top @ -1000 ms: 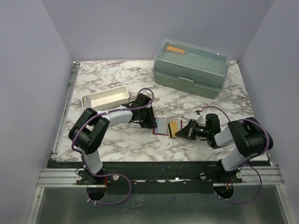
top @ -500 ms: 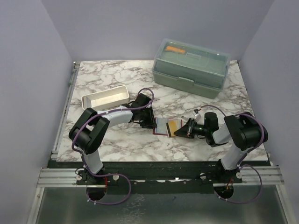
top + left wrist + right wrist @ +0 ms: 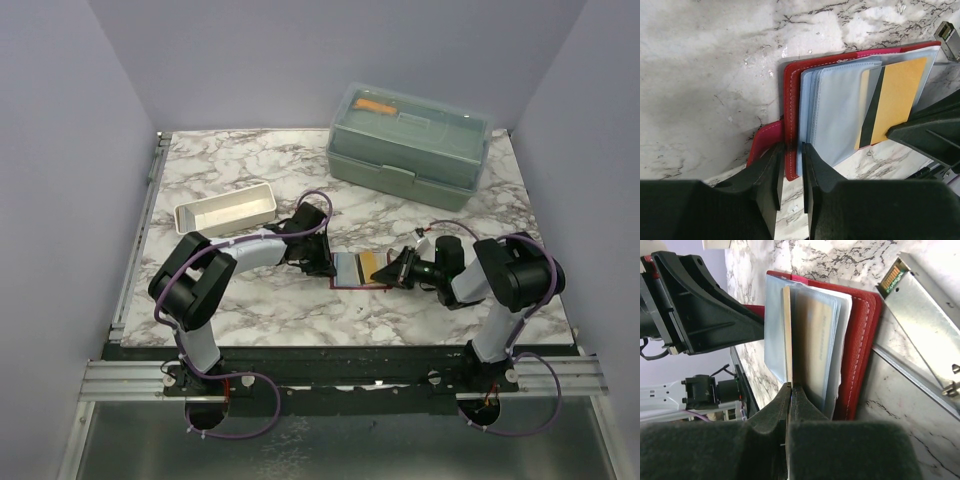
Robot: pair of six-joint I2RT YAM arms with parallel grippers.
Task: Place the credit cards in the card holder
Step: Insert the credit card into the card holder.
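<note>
Danger of jamming: right pincer (image 3: 790, 387) clamped shut on credit card (image 3: 895, 100), partly inside card holder (image 3: 835, 100) lying open on desk (image 3: 700, 75). Beyond, left pincer (image 3: 792, 150) nearly closed, nipping its red cover; loose hold there, holder sliding, card buckling.

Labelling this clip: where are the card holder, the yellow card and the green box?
card holder (image 3: 791, 110): left wrist view, red stitched cover edge.
yellow card (image 3: 897, 95): left wrist view, its yellow face.
green box (image 3: 410, 140): top external view, its lid.
</note>
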